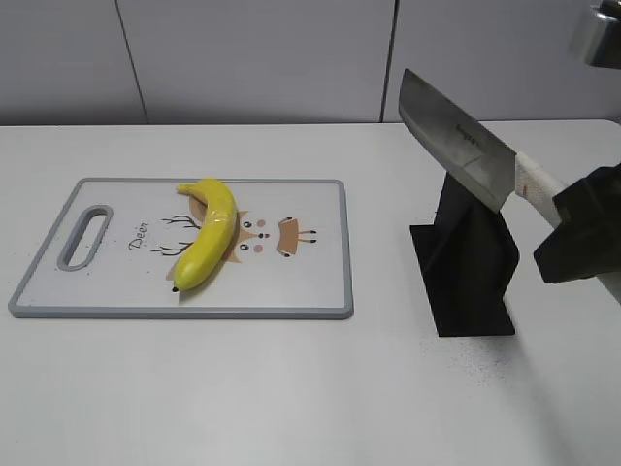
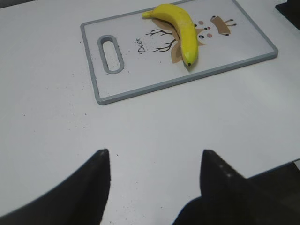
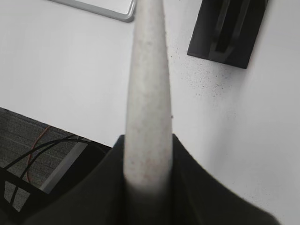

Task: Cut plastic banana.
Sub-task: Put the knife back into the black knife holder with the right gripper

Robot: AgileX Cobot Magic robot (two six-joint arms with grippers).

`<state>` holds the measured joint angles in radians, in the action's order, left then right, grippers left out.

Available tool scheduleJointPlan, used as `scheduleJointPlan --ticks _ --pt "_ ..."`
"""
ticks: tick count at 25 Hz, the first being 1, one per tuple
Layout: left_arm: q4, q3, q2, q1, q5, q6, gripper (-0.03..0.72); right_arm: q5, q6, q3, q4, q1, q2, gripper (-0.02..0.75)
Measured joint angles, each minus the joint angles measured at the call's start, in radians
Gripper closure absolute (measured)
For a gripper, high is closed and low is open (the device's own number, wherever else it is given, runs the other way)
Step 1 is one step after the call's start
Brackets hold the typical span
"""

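A: Start with the desk (image 1: 291, 388). Why is so much of it bare in front of the left hand (image 2: 154, 164)?

B: That hand hangs high over it with its two fingers apart and nothing between them. My guess is it waits there, clear of the blade's path. The cutting board (image 1: 320, 282) lies ahead of it and a little to its right, flat on the desk, handle slot nearest the hand.

A: And the right hand (image 1: 572, 228)?

B: Clamped on the pale handle of the knife (image 1: 456, 141). The blade rises up and away from it, toward the board, edge slanting down. The black knife stand (image 1: 466, 262) sits just below the blade, empty, so the knife looks freshly lifted clear and held high for carrying across.

A: Where's the banana (image 1: 209, 238)?

B: On the board, whole, lying across the deer drawing, well apart from the right hand and off to its left. Flat on the board it should hold steady for a downward cut.
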<state>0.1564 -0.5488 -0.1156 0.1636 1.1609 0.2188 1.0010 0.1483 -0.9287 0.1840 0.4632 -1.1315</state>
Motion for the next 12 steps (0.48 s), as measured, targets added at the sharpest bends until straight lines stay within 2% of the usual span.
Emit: scheduleJointPlan --ticks 7,12 --pt "-0.004 0.022 0.086 0.000 -0.067 -0.001 0.105 -0.010 0.020 0.000 -0.008 0.000 0.012 0.557" --pt "-0.012 0.040 0.095 0.000 -0.109 -0.001 0.130 -0.061 0.106 0.000 -0.078 0.000 0.013 0.557"
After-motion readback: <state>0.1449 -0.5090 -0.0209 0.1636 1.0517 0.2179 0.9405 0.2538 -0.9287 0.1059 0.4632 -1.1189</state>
